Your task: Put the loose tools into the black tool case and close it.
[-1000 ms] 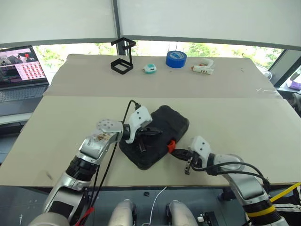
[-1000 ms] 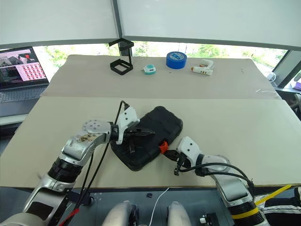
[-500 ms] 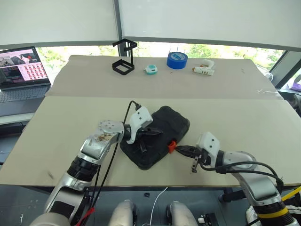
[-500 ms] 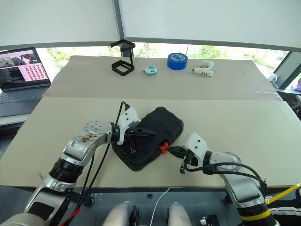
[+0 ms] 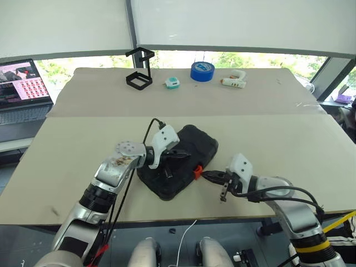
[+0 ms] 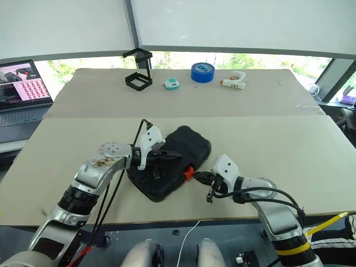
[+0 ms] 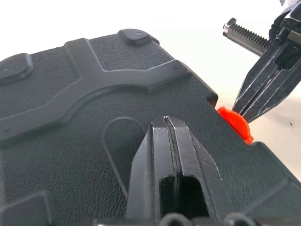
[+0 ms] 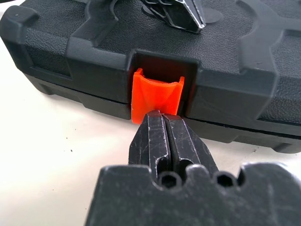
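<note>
Right wrist view: right gripper (image 8: 162, 123), fingers pressed together and empty, tips right at the lower edge of the orange latch (image 8: 156, 95), which lies dead ahead on the front edge of the black tool case (image 8: 235, 75). Case lid is down, lying diagonally on the table (image 5: 278, 133) between both arms. Left gripper (image 7: 168, 123), also pressed together, rests on the lid top. Right arm is nearer the latch; likely next push snaps it home.

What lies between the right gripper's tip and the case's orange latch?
Nothing: in the right wrist view the shut right gripper has its tip at the latch's lower edge on the closed case. Contact can't be confirmed.
</note>
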Tool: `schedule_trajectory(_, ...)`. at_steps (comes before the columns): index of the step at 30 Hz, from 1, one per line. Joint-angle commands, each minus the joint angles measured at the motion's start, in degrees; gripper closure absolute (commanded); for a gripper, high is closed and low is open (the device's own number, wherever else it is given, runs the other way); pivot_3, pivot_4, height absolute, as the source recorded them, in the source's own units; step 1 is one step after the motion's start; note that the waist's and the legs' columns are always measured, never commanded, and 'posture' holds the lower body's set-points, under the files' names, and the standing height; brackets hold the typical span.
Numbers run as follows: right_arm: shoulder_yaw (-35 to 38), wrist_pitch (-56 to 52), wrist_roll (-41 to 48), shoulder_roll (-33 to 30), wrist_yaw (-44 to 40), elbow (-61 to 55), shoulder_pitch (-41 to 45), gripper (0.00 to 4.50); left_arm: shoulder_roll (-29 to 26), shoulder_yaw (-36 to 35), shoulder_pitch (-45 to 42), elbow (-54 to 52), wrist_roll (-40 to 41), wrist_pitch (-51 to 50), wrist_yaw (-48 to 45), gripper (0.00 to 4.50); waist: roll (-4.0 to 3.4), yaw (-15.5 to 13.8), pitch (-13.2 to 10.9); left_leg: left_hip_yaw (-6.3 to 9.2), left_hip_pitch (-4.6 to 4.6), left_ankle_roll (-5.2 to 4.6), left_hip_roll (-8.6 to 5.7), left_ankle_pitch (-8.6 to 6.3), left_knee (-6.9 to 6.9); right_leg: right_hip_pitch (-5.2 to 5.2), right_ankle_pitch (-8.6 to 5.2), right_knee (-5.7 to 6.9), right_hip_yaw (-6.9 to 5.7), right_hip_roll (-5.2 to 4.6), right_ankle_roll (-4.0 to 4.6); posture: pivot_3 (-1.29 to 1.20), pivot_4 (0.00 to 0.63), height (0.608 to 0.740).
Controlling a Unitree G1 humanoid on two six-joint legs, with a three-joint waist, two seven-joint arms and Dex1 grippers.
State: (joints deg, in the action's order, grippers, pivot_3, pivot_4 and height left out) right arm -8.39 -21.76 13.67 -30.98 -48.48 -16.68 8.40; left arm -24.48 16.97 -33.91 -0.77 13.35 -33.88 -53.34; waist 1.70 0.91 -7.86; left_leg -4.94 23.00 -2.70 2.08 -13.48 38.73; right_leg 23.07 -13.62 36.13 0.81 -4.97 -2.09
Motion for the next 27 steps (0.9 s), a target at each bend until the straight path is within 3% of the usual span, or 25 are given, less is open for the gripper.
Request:
schedule_trajectory(1, -1.28, 0.07, 1.15, 1.77, 0.12, -1.63, 2.76, 4.47, -0.17, 2.79, 2.07, 3.31, -1.54, -2.95, 0.01, 4.5, 0.0, 0.07, 0.0, 0.0, -0.01, 0.0, 0.01, 0.0, -0.01, 0.0, 0.0, 0.0, 0.01, 0.01, 0.01, 0.0, 0.15, 0.74)
schedule_trajectory(10, 0.21, 0.01, 1.93, 2.66, 0.38, -2.48, 3.01, 4.47, -0.2, 2.89, 2.52, 3.2, -1.48, -3.46, 0.3, 4.5, 0.0, 0.33, 0.0, -0.06, -0.02, 0.01, 0.1, 0.0, -0.04, 0.06, 0.03, 0.0, 0.05, 0.08, 0.06, 0.0, 0.15, 0.74)
schedule_trajectory(27, -4.46, 0.62, -1.66, 3.49, -0.53, 1.66, 4.05, 4.47, -0.5, 2.85, 2.69, 3.45, -1.78, -5.79, 1.3, 4.5, 0.02, 0.27, 0.03, -0.1, -0.07, 0.02, 0.49, -0.01, -0.07, 0.03, 0.07, -0.06, 0.11, 0.36, 0.2, 0.0, 0.15, 0.74)
